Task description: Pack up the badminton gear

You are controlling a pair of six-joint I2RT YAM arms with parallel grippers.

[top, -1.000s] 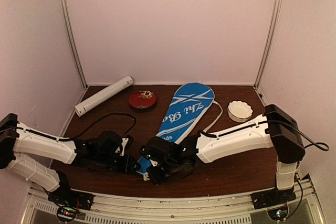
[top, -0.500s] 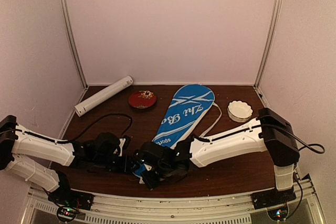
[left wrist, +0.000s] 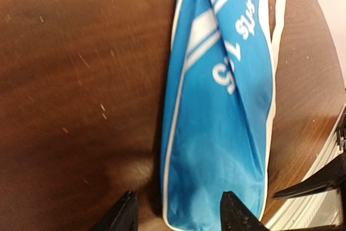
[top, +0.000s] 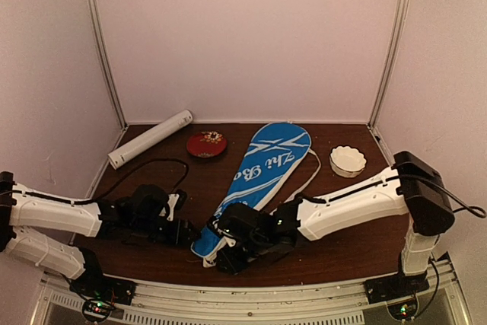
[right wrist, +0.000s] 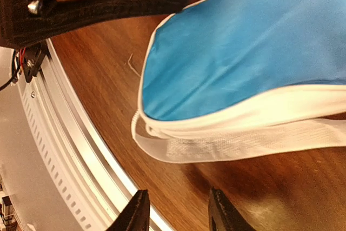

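Just ahead of left jaws and right jaws, both parted and empty: narrow end of racket bag [left wrist: 216, 133] on counter [left wrist: 81, 79]. Pinch hem squarely, clear of white strap [right wrist: 227, 145].

A red round dish [top: 206, 144] and a white scalloped bowl [top: 348, 160] sit well apart on the brown table [top: 358, 234].

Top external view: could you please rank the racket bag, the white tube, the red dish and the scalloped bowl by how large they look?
1. blue racket bag, by far the largest.
2. white tube.
3. red dish and white scalloped bowl: about alike, too close to rank.
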